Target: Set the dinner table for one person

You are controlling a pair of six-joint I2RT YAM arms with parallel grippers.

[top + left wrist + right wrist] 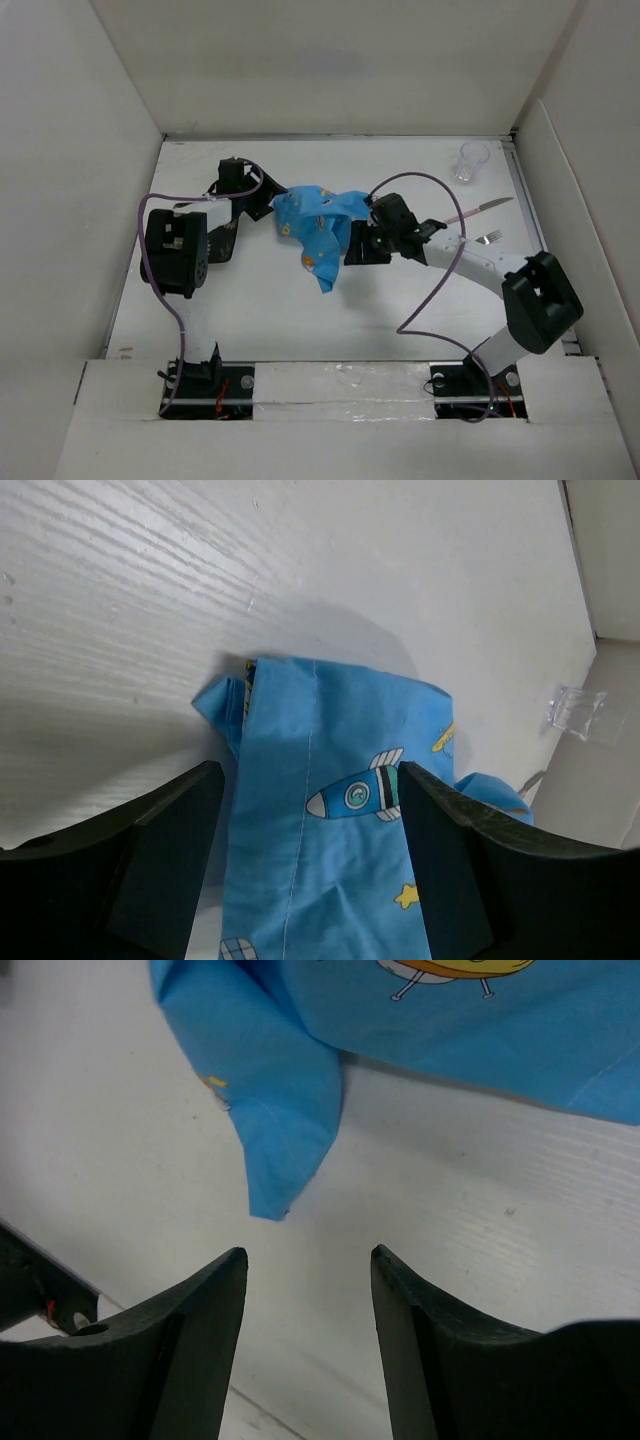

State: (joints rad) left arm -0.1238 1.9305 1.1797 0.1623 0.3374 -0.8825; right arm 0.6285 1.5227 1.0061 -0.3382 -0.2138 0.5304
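Observed from the near side: the large, flat, white matte dinner table (250, 310) fills the floor of the white-walled enclosure, with both arm bases fixed at its near edge. It is rigid, fixed and slightly grained. It is a surface to set things on, not to grip, and light items should slide easily across it. A soft blue cartoon-printed cloth mat (315, 225) lies bunched near the table's middle, one tail trailing toward the near edge. The left gripper (308, 775) is at the mat's left end. Its fingers stand wide apart with a folded band of cloth lying in the gap, the right finger touching it, and I see no pinch. The right gripper (308, 1255) is just beside the mat's right end, fingers parted over bare table and holding nothing, with a drooping corner of cloth just beyond the tips. At the far right stands a clear plastic cup (472, 160). Nearer than it lie a silver knife with a pinkish handle (488, 206) and a silver fork (487, 238), partly hidden by the right arm. In my judgement the mat is light, limp and liable to fold on itself. It is best taken by the stitched hem at two opposite corners and drawn flat. The cup looks light and easy to tip. The cutlery lies low on the table and needs a grip across the handle.
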